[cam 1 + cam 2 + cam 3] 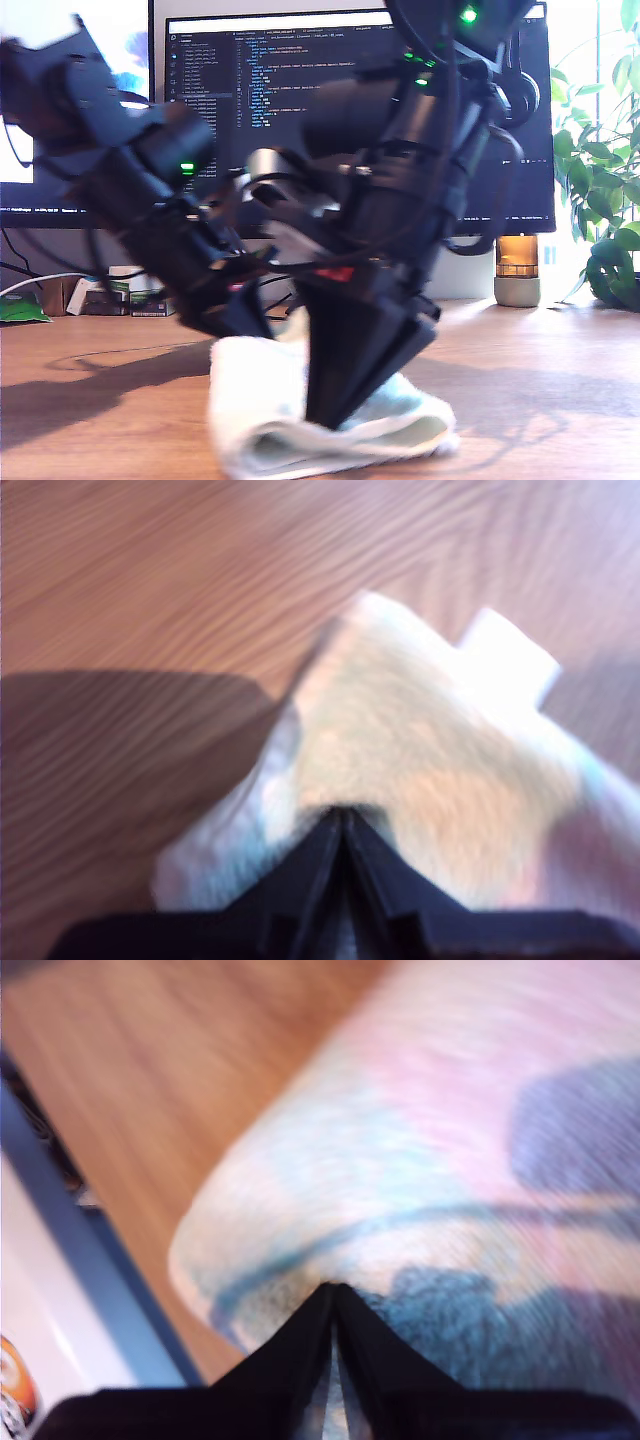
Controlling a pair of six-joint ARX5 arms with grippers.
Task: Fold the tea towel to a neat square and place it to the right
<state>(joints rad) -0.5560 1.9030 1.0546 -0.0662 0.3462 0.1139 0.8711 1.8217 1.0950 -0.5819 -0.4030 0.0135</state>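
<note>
A tea towel lies folded into a thick, soft bundle on a wooden table, near the front edge of the exterior view and a little toward that view's left of centre. It is fluffy white cloth with a faint mint-green tint on its upper layer. Its rounded fold faces the camera.

Two black robot arms lean down over the towel and fill most of the exterior view. One arm comes in from the exterior view's left, the other from the upper middle; its dark wedge-shaped hand presses its tip into the towel. The wrist views do not show clearly which arm is which.

In the first wrist view, my first hand has its two black fingers drawn together to a point, pinching the edge of the towel. A small white tag sticks out from the far edge of the cloth. The picture is blurred.

In the second wrist view, my second hand is also closed to a point, clamped on the rounded fold of the towel, where pale pink and mint-green bands and a dark printed patch show.

Behind the arms stand a large monitor with lines of code, a small amber lamp and a leafy plant at the exterior view's right.
</note>
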